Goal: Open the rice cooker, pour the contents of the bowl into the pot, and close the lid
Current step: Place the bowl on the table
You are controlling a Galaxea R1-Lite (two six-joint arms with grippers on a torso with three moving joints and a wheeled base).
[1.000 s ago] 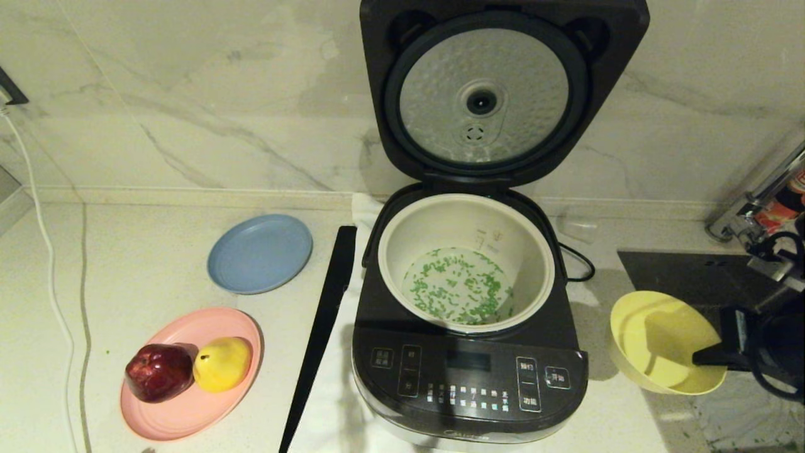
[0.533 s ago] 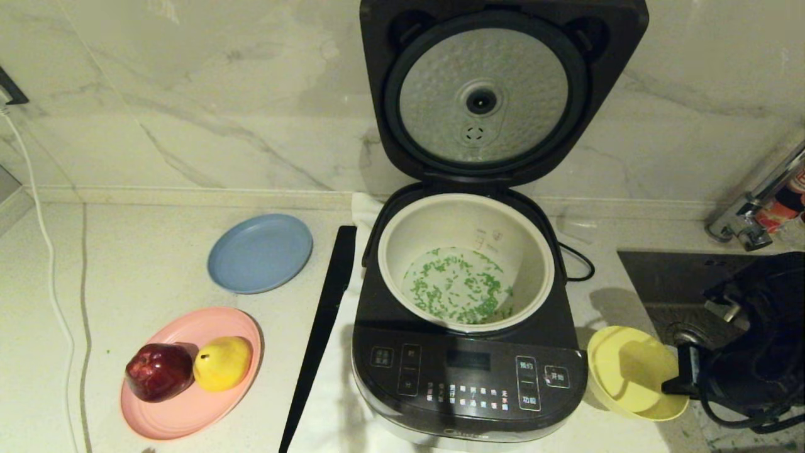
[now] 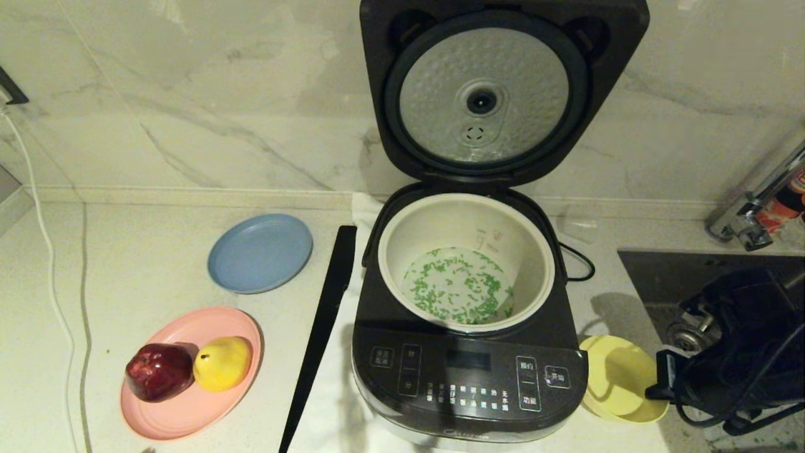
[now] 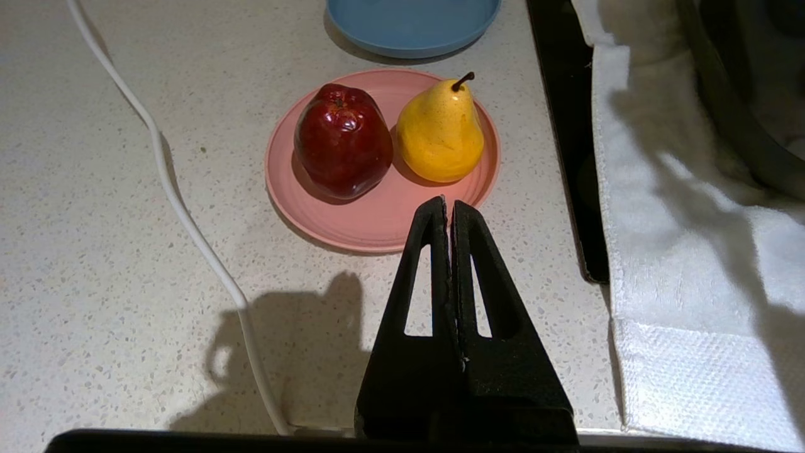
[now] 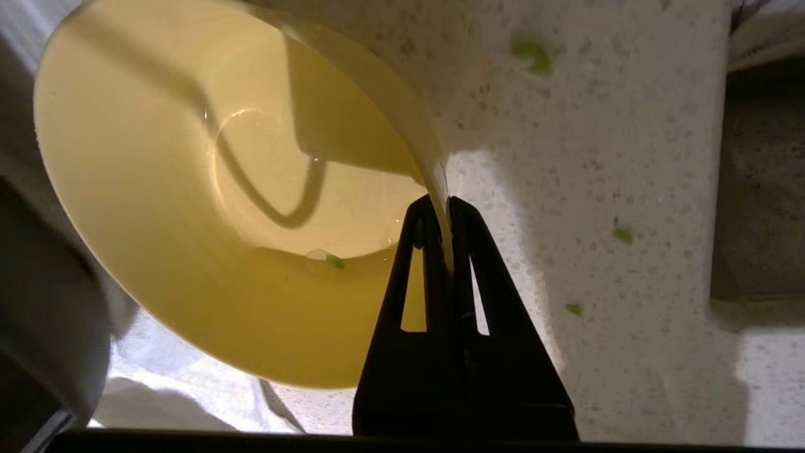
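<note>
The dark grey rice cooker (image 3: 468,371) stands in the middle with its lid (image 3: 484,94) swung fully up, the dimpled silver plate facing me. The cream-white pot (image 3: 465,217) holds the green chopped contents (image 3: 458,286) on its bottom. Just right of the cooker's front the yellow bowl (image 3: 619,377) (image 5: 188,189) sits low at the counter, nearly empty, with one green bit left inside. My right gripper (image 5: 440,204) (image 3: 657,384) is shut on the bowl's right rim. My left gripper (image 4: 448,204) is shut and empty, hanging near the pink plate; the head view does not show it.
A pink plate (image 3: 182,415) with a red apple (image 3: 158,371) and a yellow pear (image 3: 221,363) lies front left, a blue plate (image 3: 260,253) behind it. A black strip (image 3: 321,327) and white cloth (image 4: 679,270) lie left of the cooker. A sink (image 3: 666,277) and tap (image 3: 748,214) are at right.
My right gripper has carried the bowl down and leftward, from tilted in the air to almost level at the counter beside the cooker's front corner. Nothing else moved.
</note>
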